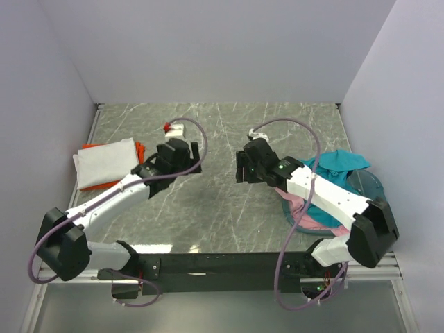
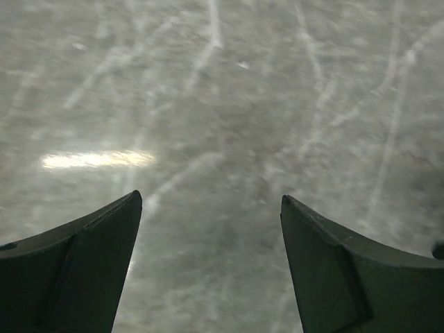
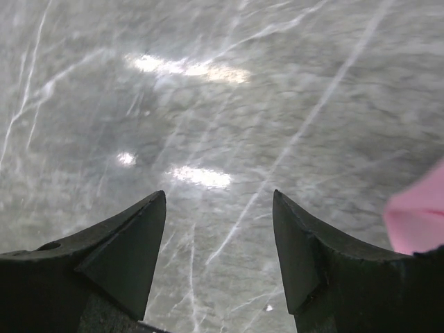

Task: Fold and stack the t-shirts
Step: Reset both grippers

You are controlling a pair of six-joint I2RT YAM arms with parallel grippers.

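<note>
While left gripper [image 2: 211, 200] and right gripper [image 3: 219, 196] hover empty, jaws apart, shirts wait at both sides.
Folded white t-shirt [image 1: 104, 164] lies on the orange t-shirt [image 1: 141, 148] far left; pink t-shirt [image 1: 297, 206] and teal t-shirt [image 1: 340, 161] tangle at right, so one pinch may drag both.

Rear overhead, wrist views — table [image 2: 222, 104] close-up
</note>
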